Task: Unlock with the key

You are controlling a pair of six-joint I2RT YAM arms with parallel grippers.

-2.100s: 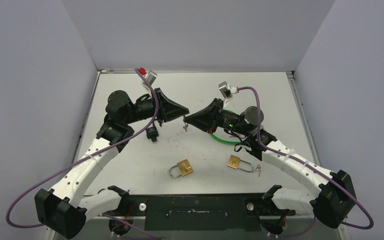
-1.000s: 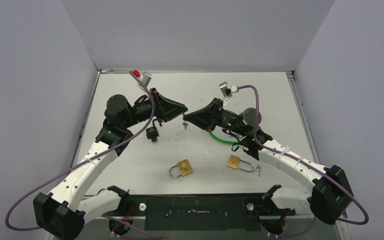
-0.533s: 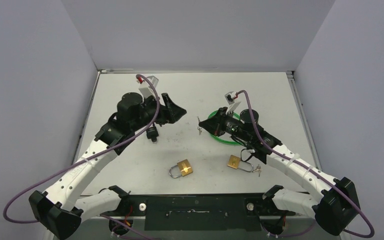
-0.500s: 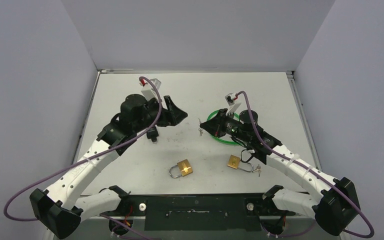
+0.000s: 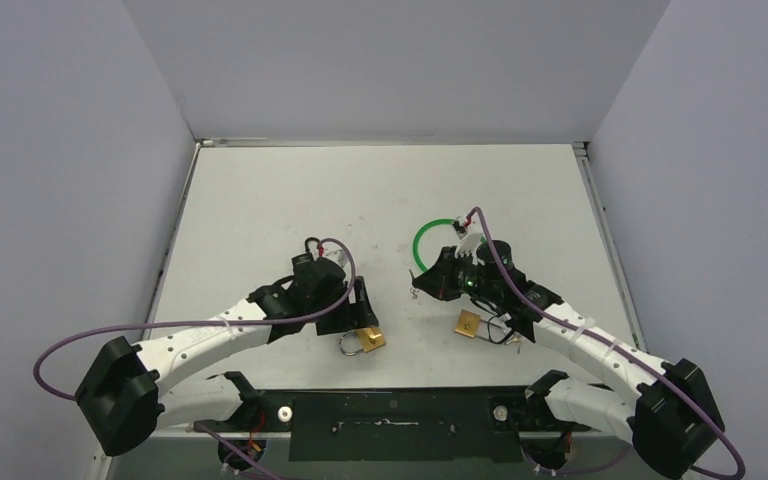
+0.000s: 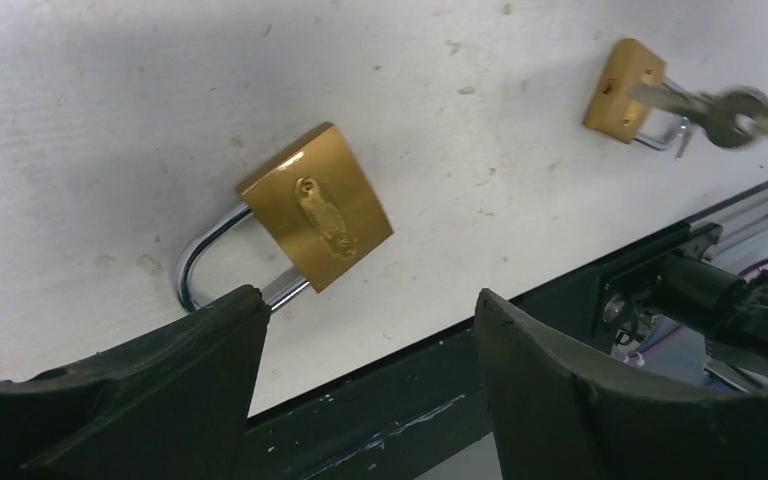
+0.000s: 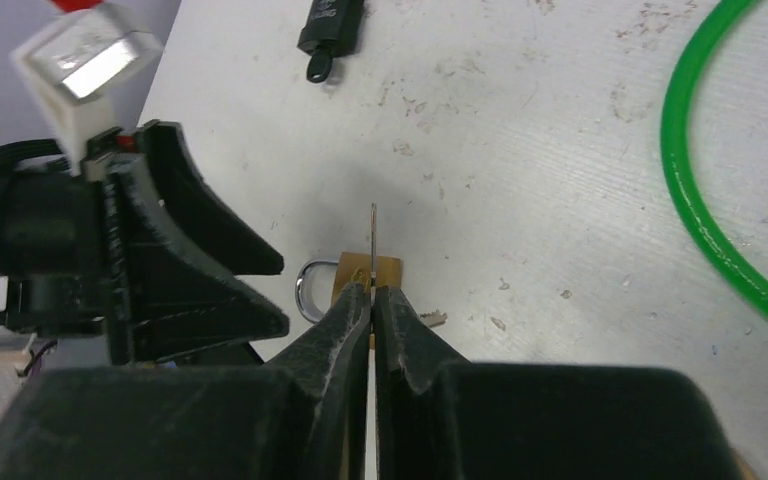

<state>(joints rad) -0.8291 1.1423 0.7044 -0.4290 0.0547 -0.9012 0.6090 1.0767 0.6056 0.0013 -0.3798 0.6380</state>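
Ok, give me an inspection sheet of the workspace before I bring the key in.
Surface: white table, scuffed and speckled.
Job's things: brass padlock lying flat, shackle looks closed; key pinched, blade pointing out.
Clutter: second brass padlock with a bunch of keys at its shackle; green ring; small black object.
Grippers: left gripper open, right by the brass padlock; right gripper shut on the key.
Cables: purple cables loop off both arms, none across the locks.
Surroundings: pale walls on three sides; black rail at the near edge.
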